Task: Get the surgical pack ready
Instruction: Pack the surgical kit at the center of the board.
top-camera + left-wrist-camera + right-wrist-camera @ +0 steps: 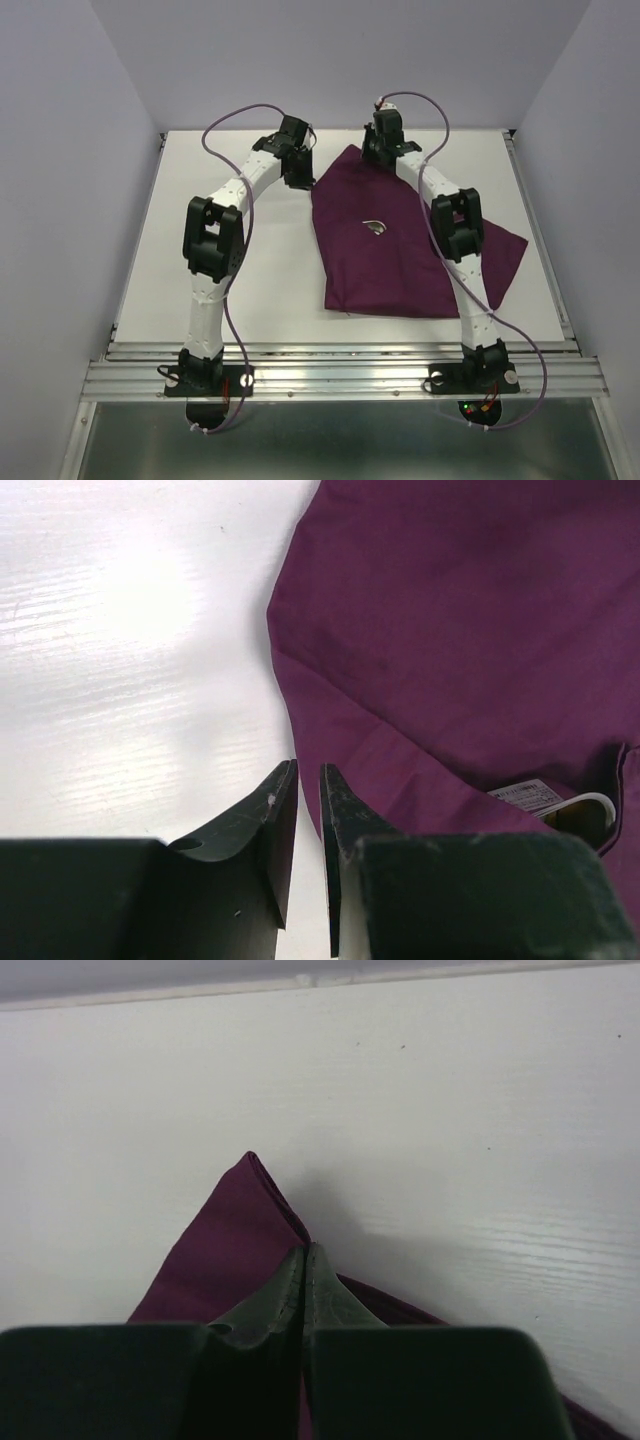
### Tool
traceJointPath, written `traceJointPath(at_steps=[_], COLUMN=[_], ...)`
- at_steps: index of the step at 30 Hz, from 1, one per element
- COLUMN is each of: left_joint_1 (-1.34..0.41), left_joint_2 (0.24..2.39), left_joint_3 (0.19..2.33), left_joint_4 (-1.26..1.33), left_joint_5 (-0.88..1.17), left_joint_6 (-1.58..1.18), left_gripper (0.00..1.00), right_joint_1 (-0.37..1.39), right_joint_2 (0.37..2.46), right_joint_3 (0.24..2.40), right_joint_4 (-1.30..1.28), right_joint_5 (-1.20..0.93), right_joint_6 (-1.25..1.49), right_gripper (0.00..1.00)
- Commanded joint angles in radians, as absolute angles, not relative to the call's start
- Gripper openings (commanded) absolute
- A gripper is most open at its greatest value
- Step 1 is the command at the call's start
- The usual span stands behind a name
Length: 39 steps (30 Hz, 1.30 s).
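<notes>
Dark-purple cloth (390, 260) lies on the white table (250, 280), centre-right. It is folded over itself, with one corner pointing at the far edge and another flap spread out to the right, under the right arm.

There is a small gap in the folds mid-cloth, with something pale and shiny (375, 226) showing through. Left wrist view shows the same gap with a white printed label (525, 794) and a curved white rim beside it. Can't tell what the item is. Nothing else of the pack shows.

Right gripper (372, 152) is at the cloth's far corner. In the wrist view the right gripper (305, 1252) has its jaws pressed fully together on the corner's folded edge. Cloth (225, 1250) shows on both sides of the fingers and its tip pokes out just past them, so it reads as pinching the cloth.

Left gripper (298, 175) sits just beside the cloth's far-left edge. In the wrist view the left gripper (308, 780) has its jaws a narrow slit apart with bare table (130, 630) visible through the slit, so it grips nothing. The right finger (345, 815) overlaps the edge of the cloth (450, 630). Can't tell whether it touches it.
</notes>
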<state>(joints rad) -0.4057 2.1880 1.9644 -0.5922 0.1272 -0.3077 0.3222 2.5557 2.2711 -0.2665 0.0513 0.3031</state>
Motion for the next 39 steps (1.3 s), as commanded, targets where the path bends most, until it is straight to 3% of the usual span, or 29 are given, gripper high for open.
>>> traceJointPath(at_steps=[1, 7, 24, 39], left_joint_1=[-0.396, -0.390, -0.353, -0.354], left_joint_2=[2.086, 2.051, 1.925, 1.847], left_joint_3=[1.956, 1.942, 1.832, 1.689], left_joint_4=[-0.565, -0.560, -0.520, -0.453], left_joint_5=[0.132, 0.126, 0.144, 0.210], left_joint_6=[-0.316, -0.313, -0.327, -0.350], left_gripper=[0.26, 0.26, 0.26, 0.26], right_joint_1=[0.327, 0.327, 0.377, 0.417], right_joint_2=[2.395, 2.267, 1.709, 1.313], right_joint_3=[2.204, 2.057, 1.235, 0.861], right_joint_4=[-0.169, -0.130, 0.014, -0.124], right_joint_5=[0.023, -0.031, -0.084, -0.118], right_joint_6=[0.325, 0.351, 0.406, 0.468], right_gripper=[0.01, 0.01, 0.01, 0.01])
